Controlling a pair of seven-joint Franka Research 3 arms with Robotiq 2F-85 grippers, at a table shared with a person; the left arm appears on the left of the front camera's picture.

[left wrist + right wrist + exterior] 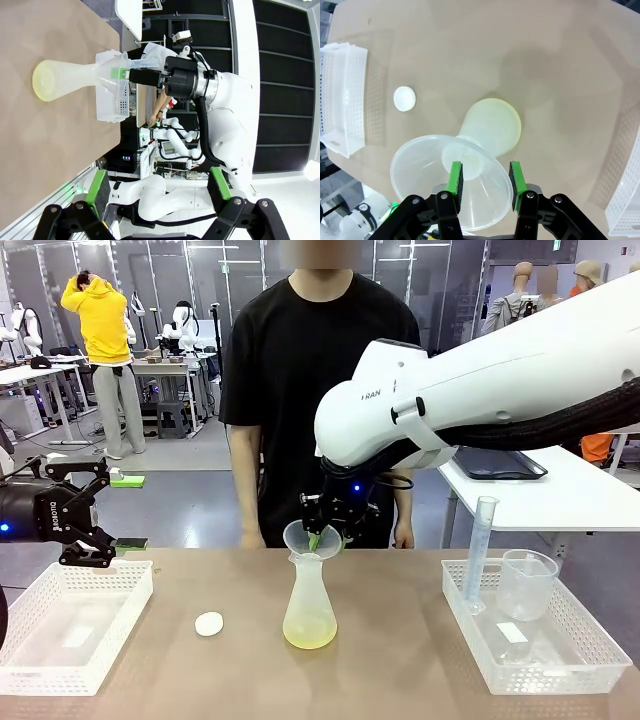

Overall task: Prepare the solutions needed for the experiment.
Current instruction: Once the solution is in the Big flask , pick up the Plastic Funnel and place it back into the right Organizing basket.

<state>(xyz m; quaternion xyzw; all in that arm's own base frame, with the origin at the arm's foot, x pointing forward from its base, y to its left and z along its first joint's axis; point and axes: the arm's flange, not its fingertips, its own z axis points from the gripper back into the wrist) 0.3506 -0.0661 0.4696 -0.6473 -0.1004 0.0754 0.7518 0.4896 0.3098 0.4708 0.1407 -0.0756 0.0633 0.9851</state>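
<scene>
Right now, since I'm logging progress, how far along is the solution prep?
Done: pale yellow-green solution sits shallow in the flask, funnel in its neck. In hand: the right gripper straddles the funnel's rim, not visibly clamped; the left gripper hangs open above the left basket. Left: likely lifting the funnel off; the white disc lies beside the flask.

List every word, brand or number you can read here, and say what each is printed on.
"ROBOTIQ": on the black body of the left end effector.
"FRAN", rest cut off: on the white right arm.
Marks on the measuring cylinder and the beaker: too small to read.
</scene>
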